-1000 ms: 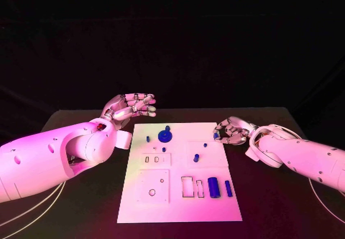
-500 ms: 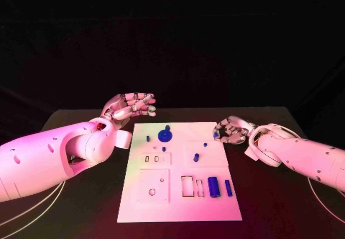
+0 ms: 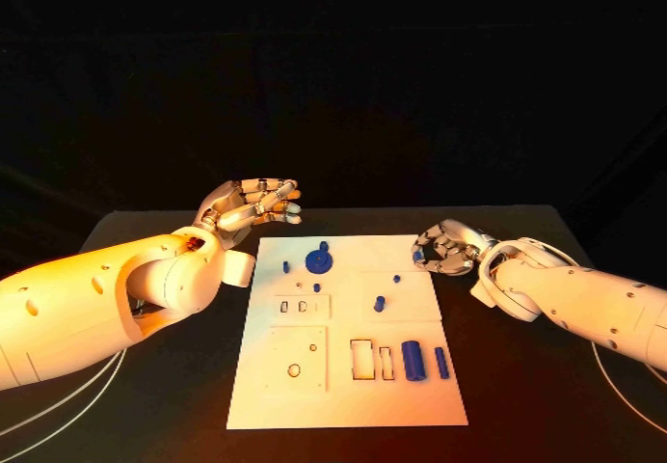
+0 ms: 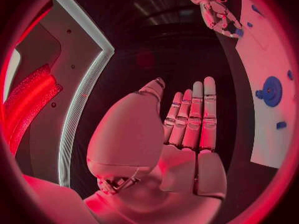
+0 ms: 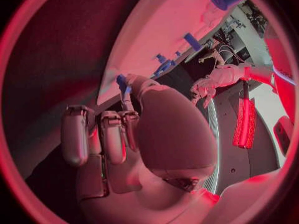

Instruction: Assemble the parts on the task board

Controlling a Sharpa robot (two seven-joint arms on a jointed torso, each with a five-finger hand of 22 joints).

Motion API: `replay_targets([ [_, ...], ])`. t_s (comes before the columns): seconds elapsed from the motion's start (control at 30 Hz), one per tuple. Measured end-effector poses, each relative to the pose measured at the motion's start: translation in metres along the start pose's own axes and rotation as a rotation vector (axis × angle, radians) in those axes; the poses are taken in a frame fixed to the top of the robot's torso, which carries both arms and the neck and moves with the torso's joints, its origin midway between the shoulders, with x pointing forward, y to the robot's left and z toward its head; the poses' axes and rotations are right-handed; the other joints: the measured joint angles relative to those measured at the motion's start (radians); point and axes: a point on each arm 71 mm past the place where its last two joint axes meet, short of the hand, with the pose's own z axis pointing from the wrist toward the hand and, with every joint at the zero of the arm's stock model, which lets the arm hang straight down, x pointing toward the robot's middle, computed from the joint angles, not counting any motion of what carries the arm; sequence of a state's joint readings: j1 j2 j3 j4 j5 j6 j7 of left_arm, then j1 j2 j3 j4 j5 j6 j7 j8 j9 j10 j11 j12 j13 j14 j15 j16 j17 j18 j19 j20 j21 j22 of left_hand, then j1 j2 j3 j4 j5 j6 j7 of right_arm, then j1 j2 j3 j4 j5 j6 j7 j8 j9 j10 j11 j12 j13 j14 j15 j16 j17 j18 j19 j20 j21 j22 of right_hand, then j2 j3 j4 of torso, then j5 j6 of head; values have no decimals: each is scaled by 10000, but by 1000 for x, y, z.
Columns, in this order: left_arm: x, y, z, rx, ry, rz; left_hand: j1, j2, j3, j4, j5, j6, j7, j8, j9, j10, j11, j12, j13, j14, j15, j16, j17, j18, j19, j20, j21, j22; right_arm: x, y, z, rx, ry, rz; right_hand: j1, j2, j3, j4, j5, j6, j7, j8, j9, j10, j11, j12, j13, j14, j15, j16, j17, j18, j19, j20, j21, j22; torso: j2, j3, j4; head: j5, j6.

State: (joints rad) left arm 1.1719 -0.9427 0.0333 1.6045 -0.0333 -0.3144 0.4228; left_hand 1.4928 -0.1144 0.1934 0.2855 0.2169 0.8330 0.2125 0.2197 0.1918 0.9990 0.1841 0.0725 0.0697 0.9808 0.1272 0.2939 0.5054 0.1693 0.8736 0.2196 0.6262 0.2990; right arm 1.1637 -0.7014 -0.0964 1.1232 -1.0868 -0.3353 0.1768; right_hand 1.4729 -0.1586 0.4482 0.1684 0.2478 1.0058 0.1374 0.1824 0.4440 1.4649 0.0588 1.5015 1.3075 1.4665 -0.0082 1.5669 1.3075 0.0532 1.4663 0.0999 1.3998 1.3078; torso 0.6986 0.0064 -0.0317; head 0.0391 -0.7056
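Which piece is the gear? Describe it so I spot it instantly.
Start at the white task board mid-table and go to its far end, nearer the left hand. The gear lies there: a flat round disc, the widest blue part; its neighbours are small pegs.

Robotics lab or demo booth, staged test setup. Black counter (image 3: pixel 167 386) against an unlit black backdrop, coloured stage-type light over everything. White task board (image 3: pixel 348 405) centred on the counter, cut with rectangular and round recesses, small blue parts (image 3: pixel 412 361) laid out on it: a benchmark fixture, not household ware. Two white robot arms, each ending in a silver hand, left hand (image 3: pixel 253 208) and right hand (image 3: pixel 445 249). Loose cables (image 3: pixel 63 410) trailing beside the left arm. White panel with a glowing light strip (image 4: pixel 81 104) in the left wrist view.
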Motion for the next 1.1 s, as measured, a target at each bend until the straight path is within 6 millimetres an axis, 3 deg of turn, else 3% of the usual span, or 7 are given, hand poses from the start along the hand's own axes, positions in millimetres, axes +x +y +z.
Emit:
replay_targets([
  [0.23, 0, 0, 0, -4, -6, 3, 0, 0, 29, -29, 0, 0, 0, 0, -1, 0, 0, 0, 0, 0, 0, 0, -1, 1, -37, 36, 0, 0, -2, 12, -1, -150, -644, -69, -107, 125, 124, -119, 38, -1, -1, 1, -2, 36, -36, 0, 0, -16, -48, 0, 0, 0, -1, -69, 0, -1, -7, -4, -1, 22, -9],
  [0.33, -1, 0, 0, -7, -14, 7, 0, 0, 28, -29, 0, 0, 0, 0, -1, 0, 0, 0, 1, 0, 0, 0, -1, 0, -37, 36, 0, -1, -3, 28, 0, -371, -742, -37, -169, 179, 167, -153, -99, -3, -3, 1, -4, 36, -36, 0, -1, -17, -48, 0, -1, 0, -1, -69, 51, -1, -14, -5, -1, 45, -12],
  [0.43, -1, 0, 0, -8, -16, 8, 0, 0, 29, -28, 0, 0, 0, 0, -1, 0, 0, 0, 0, 0, 0, 0, -1, 0, -36, 36, 0, -1, -2, 50, 1, -657, -715, 35, -447, 217, 312, -167, -584, -55, -54, 1, -5, 36, -36, 0, 0, -17, -48, 0, -1, 0, -1, -69, 78, -2, -21, -11, -12, 66, -14],
  [0.57, -1, 0, 0, -13, -6, 3, 0, 0, 28, -28, 0, 0, 0, 0, -2, 0, 0, 0, 0, 0, 0, 0, -2, 0, -36, 36, 0, -1, 4, 81, 1, -975, -503, 139, -493, 242, 312, -167, -626, -57, -56, 2, -5, 36, -36, 0, -1, -17, -48, 0, -1, 0, -1, -69, 78, -2, -28, -20, -23, 77, -3],
  [0.8, 1, 0, 0, -29, 26, -10, 0, 0, 28, -28, 0, 0, 0, 0, -2, 0, 0, 0, 0, 0, 0, -39, 11, 0, -36, 36, 0, -2, 32, 139, 4, -1435, 141, 254, -573, 321, 409, -154, -647, -100, -97, 2, -7, 37, -35, -92, -1, -17, -48, 0, -1, 0, -1, -68, 78, -3, -53, -47, -30, 175, -75],
  [0.93, 1, 0, 0, -41, 43, -19, 0, 0, 28, -28, 0, 0, 0, 0, -1, 0, 0, 0, 0, 0, 0, -39, 12, 0, -36, 36, 5, -1, 48, 163, 6, -1507, 456, 233, -679, 321, 410, -152, -664, -115, -105, 2, -7, 36, -35, -92, -1, -17, -48, 0, -2, 1, -1, -68, 78, -3, -57, -54, -30, 286, -115],
  [1.1, 3, 0, 0, -46, 75, -36, 0, 0, 28, -28, 0, 0, 0, 0, 9, 0, 0, 0, 0, 0, 0, -39, 22, 0, -36, 36, 39, 7, 73, 178, 7, -1334, 894, 241, -745, 257, 466, -149, -540, -149, -105, 2, -7, 37, -35, -92, -1, -17, -48, 0, -2, 1, -1, -68, 39, -4, -64, -72, -45, 345, -145],
])
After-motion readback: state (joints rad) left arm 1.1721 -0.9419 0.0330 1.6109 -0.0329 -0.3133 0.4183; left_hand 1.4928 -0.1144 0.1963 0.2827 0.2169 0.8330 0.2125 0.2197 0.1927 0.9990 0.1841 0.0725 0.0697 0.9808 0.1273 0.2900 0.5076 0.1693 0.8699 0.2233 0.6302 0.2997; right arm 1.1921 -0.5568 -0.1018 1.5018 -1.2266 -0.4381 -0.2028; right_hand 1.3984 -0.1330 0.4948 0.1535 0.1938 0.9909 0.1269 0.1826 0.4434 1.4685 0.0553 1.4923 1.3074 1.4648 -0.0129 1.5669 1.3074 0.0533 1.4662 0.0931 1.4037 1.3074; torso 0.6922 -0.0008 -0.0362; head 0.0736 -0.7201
